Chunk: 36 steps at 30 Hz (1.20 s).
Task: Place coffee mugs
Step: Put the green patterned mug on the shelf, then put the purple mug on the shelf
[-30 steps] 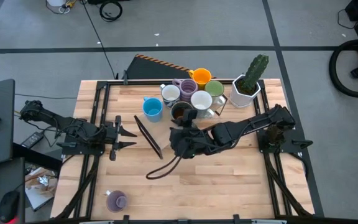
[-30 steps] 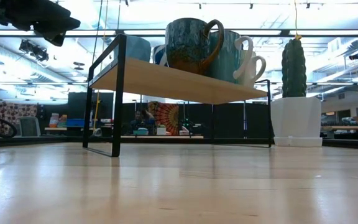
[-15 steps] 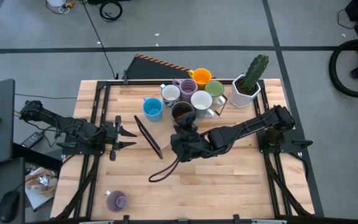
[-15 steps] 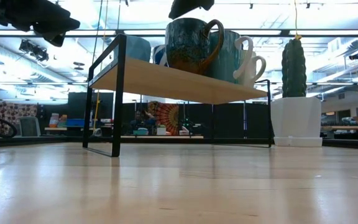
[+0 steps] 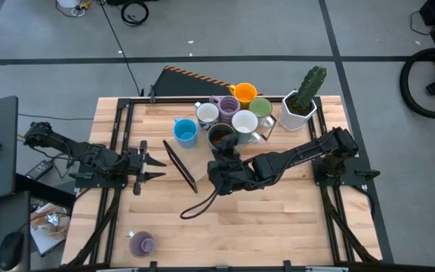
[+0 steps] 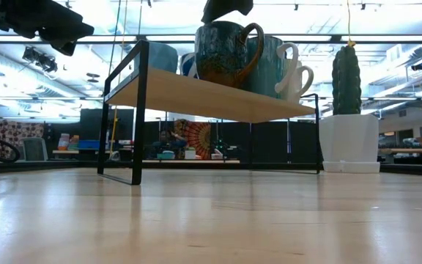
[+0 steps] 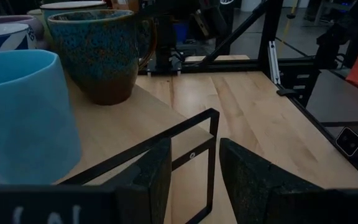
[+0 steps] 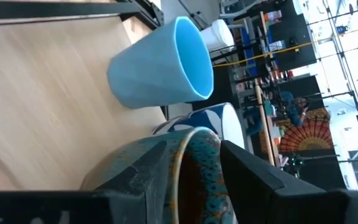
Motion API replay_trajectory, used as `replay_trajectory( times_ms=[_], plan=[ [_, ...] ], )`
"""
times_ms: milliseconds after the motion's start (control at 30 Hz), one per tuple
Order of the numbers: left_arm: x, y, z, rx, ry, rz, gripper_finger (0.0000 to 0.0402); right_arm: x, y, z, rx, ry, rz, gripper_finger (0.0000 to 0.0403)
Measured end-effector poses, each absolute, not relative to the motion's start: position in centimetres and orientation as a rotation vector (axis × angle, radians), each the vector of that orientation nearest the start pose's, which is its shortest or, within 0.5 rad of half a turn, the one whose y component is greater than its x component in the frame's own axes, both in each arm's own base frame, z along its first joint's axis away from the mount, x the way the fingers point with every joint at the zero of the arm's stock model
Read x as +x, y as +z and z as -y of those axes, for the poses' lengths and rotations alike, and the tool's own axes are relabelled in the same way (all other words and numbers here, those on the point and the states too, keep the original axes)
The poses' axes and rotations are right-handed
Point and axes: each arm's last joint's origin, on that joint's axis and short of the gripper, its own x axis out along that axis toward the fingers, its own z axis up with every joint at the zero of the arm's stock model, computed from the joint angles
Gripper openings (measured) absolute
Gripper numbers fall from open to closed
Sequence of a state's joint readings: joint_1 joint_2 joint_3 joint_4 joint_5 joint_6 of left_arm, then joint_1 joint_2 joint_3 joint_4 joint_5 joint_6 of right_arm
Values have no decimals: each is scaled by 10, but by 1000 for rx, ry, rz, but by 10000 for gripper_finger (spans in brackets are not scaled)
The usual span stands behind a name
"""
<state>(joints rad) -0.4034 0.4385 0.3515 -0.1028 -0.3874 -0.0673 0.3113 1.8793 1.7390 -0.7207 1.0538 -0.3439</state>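
Observation:
Seven mugs stand close together on a black-framed wooden shelf at the table's far middle: blue, two white, purple, orange, green and dark brown. A second purple mug sits on the table near its near left corner. My right gripper is open and hovers just above the dark brown mug's near rim. In the low view it shows right over that mug. My left gripper is open and waits at the shelf's left end, level with it.
A white angular pot with a green cactus stands right of the mugs. A dark cord-like loop hangs from my right arm. The shelf's black frame is close in front of my left fingers. Bare wood lies along the near edge.
My right gripper has crept toward the far edge, closer to the dark brown mug, and has come into the low view just above that mug's rim. The mugs have stayed in place.

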Motion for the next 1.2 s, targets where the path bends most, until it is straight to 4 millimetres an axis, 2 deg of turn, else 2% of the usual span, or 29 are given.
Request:
replay_trajectory(
  times_ms=[367,600,700,800,933,1100,1200],
  plan=[
    [118,236,38,0,-9,-176,141,394,318,-94,-879,-587,-820,153],
    [118,236,38,-1,-9,-177,141,401,332,-121,-851,-553,-646,153],
    [117,234,39,-20,-21,-194,141,404,338,-133,-780,-465,-550,153],
    [117,237,41,-87,-116,-204,141,406,341,-142,-672,-328,-476,153],
    [113,249,45,-152,-262,-236,141,406,336,-146,-531,-180,-481,153],
    [110,252,45,-177,-266,-417,141,403,331,-147,-349,-165,-511,153],
    [113,249,52,-189,-289,-544,141,400,331,-156,-298,-160,-498,153]
  ],
)
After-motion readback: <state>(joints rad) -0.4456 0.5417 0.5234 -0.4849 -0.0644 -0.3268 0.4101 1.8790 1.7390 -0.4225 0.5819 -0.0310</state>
